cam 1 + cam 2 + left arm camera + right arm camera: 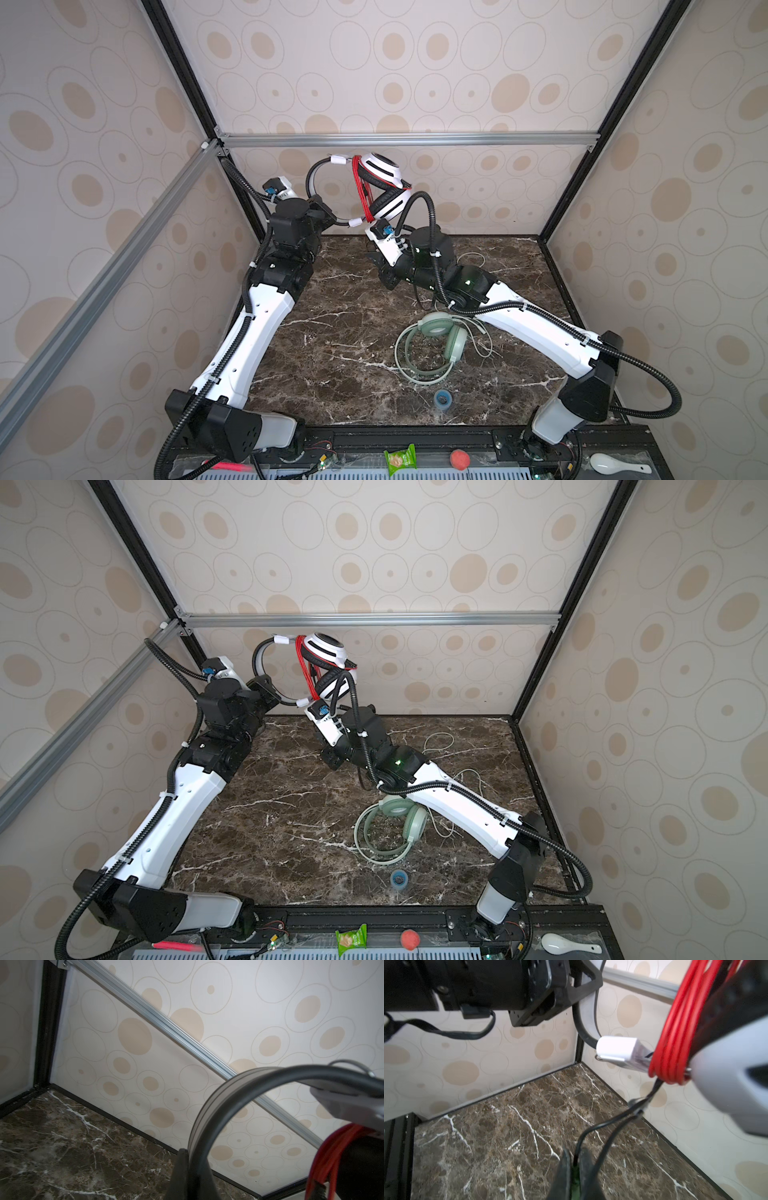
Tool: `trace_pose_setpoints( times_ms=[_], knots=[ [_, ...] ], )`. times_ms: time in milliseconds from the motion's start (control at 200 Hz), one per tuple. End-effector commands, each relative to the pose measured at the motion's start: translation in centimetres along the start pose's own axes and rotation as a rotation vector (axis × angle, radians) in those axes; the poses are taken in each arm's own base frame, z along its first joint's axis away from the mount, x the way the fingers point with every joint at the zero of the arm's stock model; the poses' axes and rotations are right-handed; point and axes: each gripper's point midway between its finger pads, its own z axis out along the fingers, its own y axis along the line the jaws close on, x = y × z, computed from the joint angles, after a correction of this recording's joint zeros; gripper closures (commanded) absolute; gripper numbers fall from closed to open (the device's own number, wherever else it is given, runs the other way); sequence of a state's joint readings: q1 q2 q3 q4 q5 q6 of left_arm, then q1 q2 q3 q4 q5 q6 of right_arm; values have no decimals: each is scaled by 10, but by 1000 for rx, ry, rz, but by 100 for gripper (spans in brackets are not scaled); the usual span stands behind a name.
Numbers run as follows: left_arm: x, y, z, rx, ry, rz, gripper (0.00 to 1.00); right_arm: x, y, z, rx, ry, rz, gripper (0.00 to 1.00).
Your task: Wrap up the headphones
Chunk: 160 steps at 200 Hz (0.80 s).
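Left gripper (194, 1176): you had its jaws clamped on the headband of the white-and-black headphones (384, 183), raised well off the table near the back wall
White-and-black headphones: they hung in the air between your 2 arms, headband toward the left, the 2 cups toward the right with 1 above the other
Red cable (360, 187): it was wound in several loops between the headband's 2 white ends, just beside the cups, and a thin black tail (602, 1126) ran down from the bundle
Right gripper (575, 1169): you had its jaws pinched together on that black tail; something green showed between the fingers, too blurred to name
Mint green headphones (440, 338): they lay flat on the marble table (332, 332), right of centre, partly under your right arm (540, 332), with neither gripper touching them
Pale cable (478, 332): it lay loose on the table, trailing from the mint pair toward the back
Blue roll (442, 399): it sat just in front of the mint pair
Front ledge: a green packet (400, 457), a red ball (459, 458) and a white spoon (615, 464) lay in that order
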State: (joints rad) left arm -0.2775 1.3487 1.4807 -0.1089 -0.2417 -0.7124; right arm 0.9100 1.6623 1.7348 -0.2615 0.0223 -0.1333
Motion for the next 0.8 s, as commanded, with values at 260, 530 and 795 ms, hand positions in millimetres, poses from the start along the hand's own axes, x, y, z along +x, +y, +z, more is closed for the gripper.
trace_pose_setpoints(
  times_ms=[260, 530, 795],
  knots=[
    [18, 24, -22, -125, 16, 410, 100, 15, -6, -2, 22, 299, -32, 100],
    [52, 42, -22, -132, 137, 600, 100, 20, -18, 0, 46, 413, -51, 100],
    [84, 38, -29, -6, 243, 685, 100, 40, -29, -3, 57, 495, -146, 100]
  ],
)
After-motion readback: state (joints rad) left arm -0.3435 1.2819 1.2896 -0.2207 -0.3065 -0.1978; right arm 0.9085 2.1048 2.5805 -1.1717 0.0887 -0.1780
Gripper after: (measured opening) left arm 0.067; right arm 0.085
